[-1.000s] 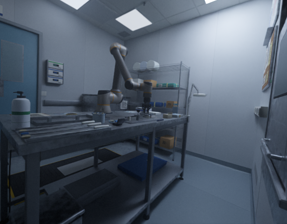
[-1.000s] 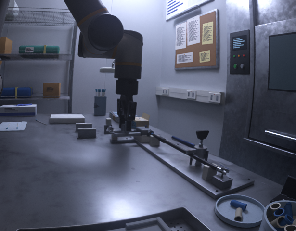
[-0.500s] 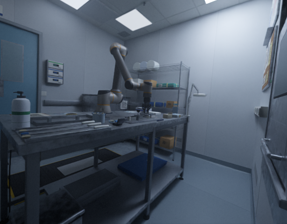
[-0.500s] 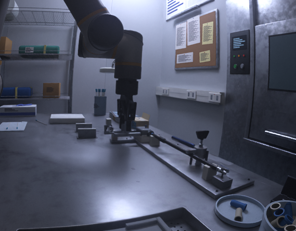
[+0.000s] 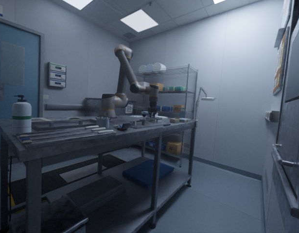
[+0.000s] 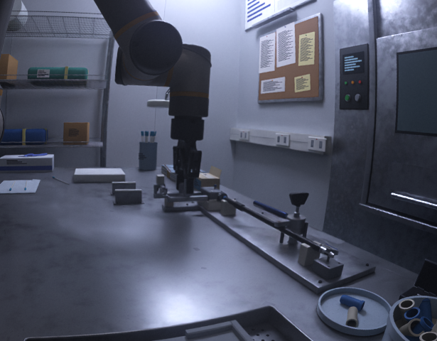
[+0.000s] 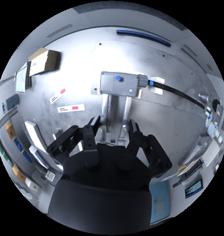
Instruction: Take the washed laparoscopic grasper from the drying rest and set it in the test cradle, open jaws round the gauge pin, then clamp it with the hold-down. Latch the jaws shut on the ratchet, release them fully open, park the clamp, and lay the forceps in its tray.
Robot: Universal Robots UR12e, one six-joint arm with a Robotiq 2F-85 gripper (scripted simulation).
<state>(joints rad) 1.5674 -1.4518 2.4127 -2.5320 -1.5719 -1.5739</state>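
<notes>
The laparoscopic grasper [image 6: 255, 216] lies in the test cradle [image 6: 284, 242], its dark shaft running along the grey base plate. Its jaws [image 6: 327, 250] sit at the near block by the gauge pin. The hold-down clamp [image 6: 298, 216], with a black knob, stands over the shaft near that end. The grasper's grey handle body [image 7: 119, 84] and its two handle levers [image 7: 115, 116] are at the far end of the plate. My gripper [image 7: 113, 128] points straight down over the levers, a finger on either side of them. It is partly closed round the levers and grips nothing.
Two small grey blocks [image 6: 126, 191] stand just left of the handle on the bench. A round dish [image 6: 352, 310] and a tub of caps [image 6: 420, 319] sit at the near right corner. A perforated tray [image 6: 211, 328] lies at the front edge. A wire shelf [image 5: 169, 92] stands behind.
</notes>
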